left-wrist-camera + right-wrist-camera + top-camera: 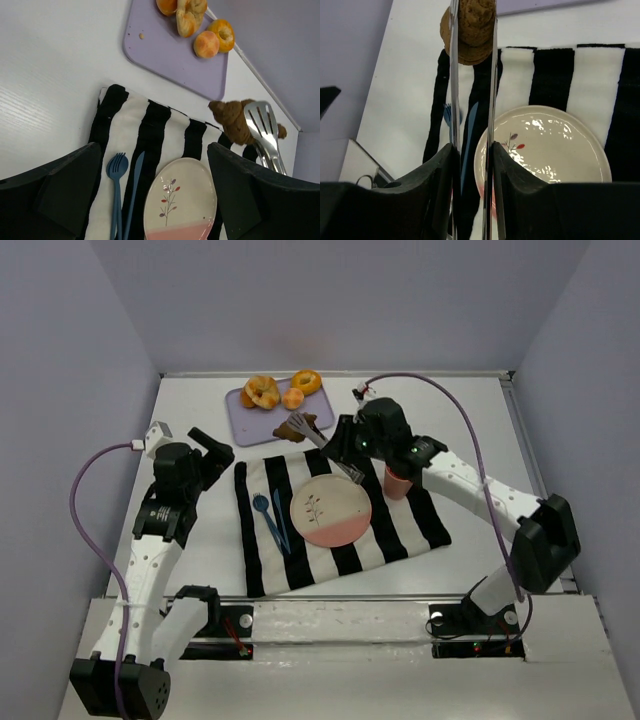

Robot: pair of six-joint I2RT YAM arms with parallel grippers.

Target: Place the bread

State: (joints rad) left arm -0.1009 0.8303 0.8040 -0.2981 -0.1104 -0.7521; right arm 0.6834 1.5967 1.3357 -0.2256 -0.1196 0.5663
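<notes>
1. Right jaws fill the bottom of the right wrist view, pressed together on the handles of the tongs. That squeeze brings the two steel blades in against the bread.
2. Bread sits pinched between the blade tips at the far edge of the striped cloth, by the near corner of the lilac board and short of the plate. Whether it hangs clear of the surface I cannot tell.
3. Tongs likely serve for reach, and for a gentler hold on a lumpy pastry than bare jaws would give.
4. Plate lies bare in the middle of the cloth, with fork and knife to its left. It looks like the place meant for the bread, a little nearer the arms.
5. Left jaws stand wide apart, holding nothing, off the cloth's left side and out of the right arm's way.
6. Buns and doughnut lie on the board and are no part of this job.
7. Next would be a short carry over the plate and a slow release. A loose squeeze could let the bread slip early.
</notes>
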